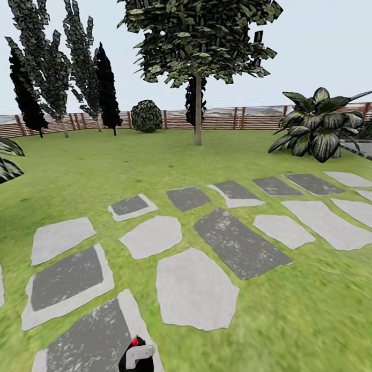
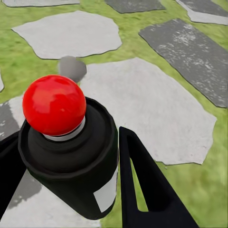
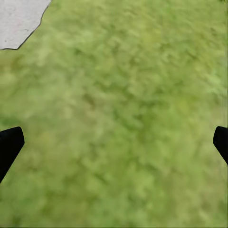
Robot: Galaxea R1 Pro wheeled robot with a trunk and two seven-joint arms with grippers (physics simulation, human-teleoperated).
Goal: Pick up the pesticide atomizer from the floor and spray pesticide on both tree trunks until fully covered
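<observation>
— So, what do you have in the left gripper [image 2: 71, 166]?

— You're holding the dark, near-black pesticide atomizer with its whitish label and round red cap [image 2: 69, 156]; the black fingers [image 2: 142, 185] press its body from both sides, so it sits between them, upright, with the cap poking out past the fingertips.

— And the right gripper [image 3: 114, 142]?

— Spread wide, nothing in it, hanging over plain green lawn [image 3: 123, 95].

— Where's the target?

— One tall tree with a spreading green crown [image 1: 199, 35] stands well ahead of your left gripper, its straight grey-brown trunk [image 1: 197, 113] far across the grey stepping stones [image 1: 192, 293]. I can't pick out the second tree.

— What could go wrong?

— My guess: the grip sits low on a smooth round body, so a jolt while driving might tilt or drop it. Spraying from this far away would likely miss the bark, and I can't tell which way the nozzle faces.
</observation>
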